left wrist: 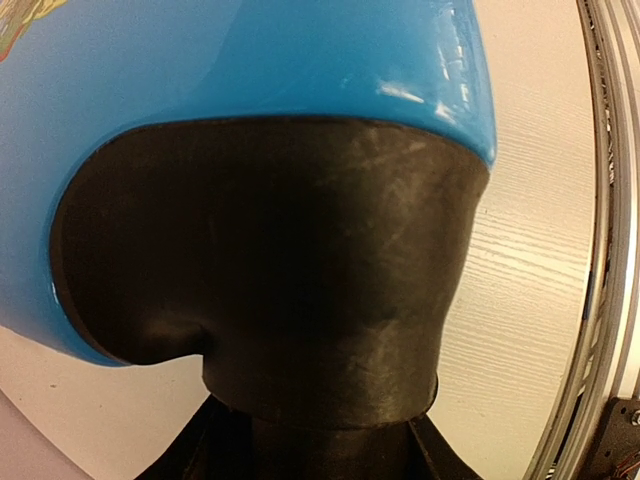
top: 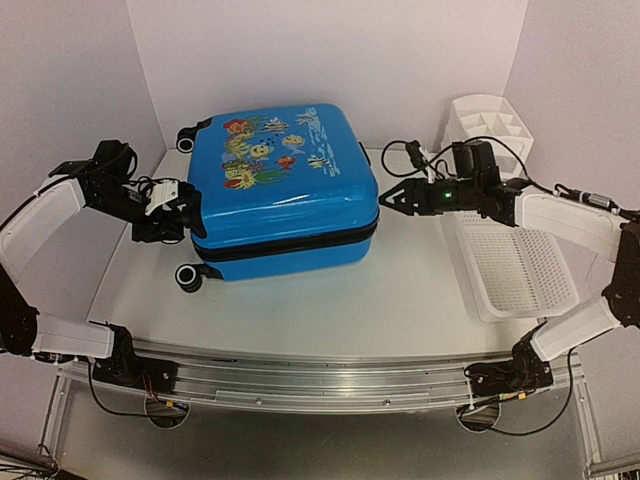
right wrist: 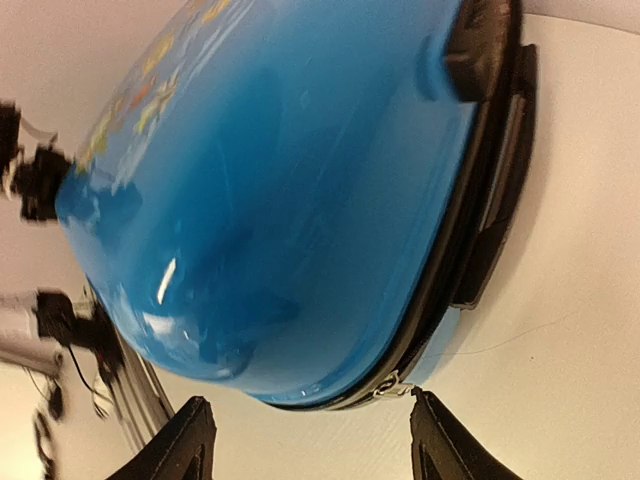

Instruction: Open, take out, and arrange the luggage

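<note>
The blue suitcase (top: 280,190) lies closed on the tabletop (top: 400,290) between the hands, the left hand (top: 185,212) close against one end, its grip not possible to tell, the right hand (top: 388,197) open and empty just before the zip pull (right wrist: 388,385), which it probably must pinch next to start the opening.

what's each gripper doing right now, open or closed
left gripper: right up at the luggage, cannot tell if open or closed
right gripper: open, holding nothing

One luggage (top: 280,190), one white basket (top: 520,270) — two grippers: left gripper (top: 190,213), right gripper (top: 386,197).
</note>
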{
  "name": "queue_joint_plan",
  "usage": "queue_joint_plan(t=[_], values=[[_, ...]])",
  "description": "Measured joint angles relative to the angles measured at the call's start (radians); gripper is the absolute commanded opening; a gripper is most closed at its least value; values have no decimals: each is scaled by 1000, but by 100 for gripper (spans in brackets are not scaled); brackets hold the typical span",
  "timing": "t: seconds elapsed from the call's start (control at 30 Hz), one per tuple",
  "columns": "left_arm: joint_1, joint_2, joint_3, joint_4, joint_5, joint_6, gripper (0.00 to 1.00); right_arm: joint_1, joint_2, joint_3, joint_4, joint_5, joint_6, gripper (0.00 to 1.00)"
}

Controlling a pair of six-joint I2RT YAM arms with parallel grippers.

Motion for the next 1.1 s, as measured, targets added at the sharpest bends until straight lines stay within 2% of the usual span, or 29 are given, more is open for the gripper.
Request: queue_joint_plan(t=[0.13, 0.27, 0.43, 0.73, 0.87, 1.1], values=[[0, 0, 0, 2, 1, 0, 0, 26, 52, -39, -5, -84, -276, 61], [0, 0, 0, 2, 2, 1, 0, 38, 103, -65, -3, -128, -498, 55], [0, -2, 0, 3, 1, 3, 0, 37, 135, -75, 28, -138, -642, 54], [0, -2, 0, 3, 1, 7, 0, 12, 139, -146, 112, -101, -698, 51], [0, 0, 0, 3, 1, 8, 0, -8, 175, -146, 158, -93, -702, 45], [0, 3, 1, 6, 1, 8, 0, -12, 257, -114, 229, -121, -694, 40]])
